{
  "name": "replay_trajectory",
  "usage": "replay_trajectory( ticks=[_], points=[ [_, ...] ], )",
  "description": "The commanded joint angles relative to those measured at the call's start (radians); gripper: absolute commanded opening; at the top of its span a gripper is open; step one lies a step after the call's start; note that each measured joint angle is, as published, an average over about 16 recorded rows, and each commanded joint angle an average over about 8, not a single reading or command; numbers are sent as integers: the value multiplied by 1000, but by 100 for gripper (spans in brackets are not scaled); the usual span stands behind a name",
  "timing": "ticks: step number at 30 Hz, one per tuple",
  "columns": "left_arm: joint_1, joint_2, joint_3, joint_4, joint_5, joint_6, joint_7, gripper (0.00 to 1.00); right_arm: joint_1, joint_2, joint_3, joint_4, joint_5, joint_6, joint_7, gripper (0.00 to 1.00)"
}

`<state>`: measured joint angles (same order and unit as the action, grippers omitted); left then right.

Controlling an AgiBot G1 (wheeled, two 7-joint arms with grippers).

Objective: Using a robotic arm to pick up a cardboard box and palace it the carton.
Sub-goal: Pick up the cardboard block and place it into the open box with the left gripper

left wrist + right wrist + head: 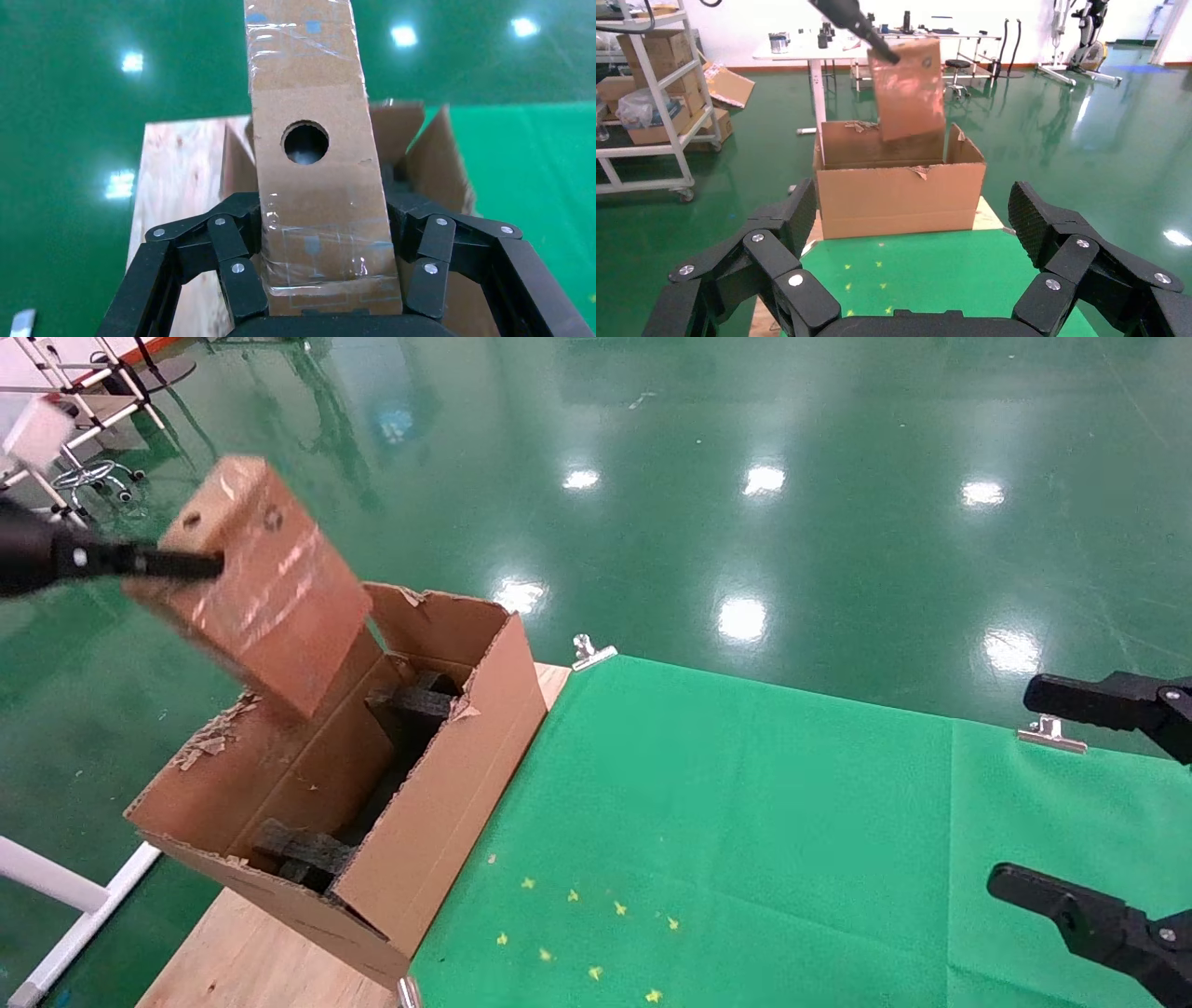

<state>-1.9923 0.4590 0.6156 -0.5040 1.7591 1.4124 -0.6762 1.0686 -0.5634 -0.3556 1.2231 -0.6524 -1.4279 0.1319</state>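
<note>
Brown and sealed with clear tape, the box (256,575) hangs tilted in the air above the open carton (438,784), its lower end over the carton's inside. The left gripper (327,281) pinches it on both sides near the round hole (306,142). Black foam (303,850) lies inside the carton. The right gripper (1094,803) waits spread wide over the green cloth (745,822), well apart.

I see the cardboard box (909,90) hanging tilted over the carton (899,187), at twelve o'clock from my wide-spread right gripper (916,235).
</note>
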Motion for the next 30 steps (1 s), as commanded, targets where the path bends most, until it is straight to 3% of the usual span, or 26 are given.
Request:
replay_trajectory(
  ticks=[1,14,30],
  points=[
    [9,-5,0,62,-3,-8,54,0,0,0,0,0,0,0,0,100],
    [48,14,7,302,0,-77,292,0,0,0,0,0,0,0,0,100],
    [92,48,1,460,-9,-169,385,0,0,0,0,0,0,0,0,100]
  ],
)
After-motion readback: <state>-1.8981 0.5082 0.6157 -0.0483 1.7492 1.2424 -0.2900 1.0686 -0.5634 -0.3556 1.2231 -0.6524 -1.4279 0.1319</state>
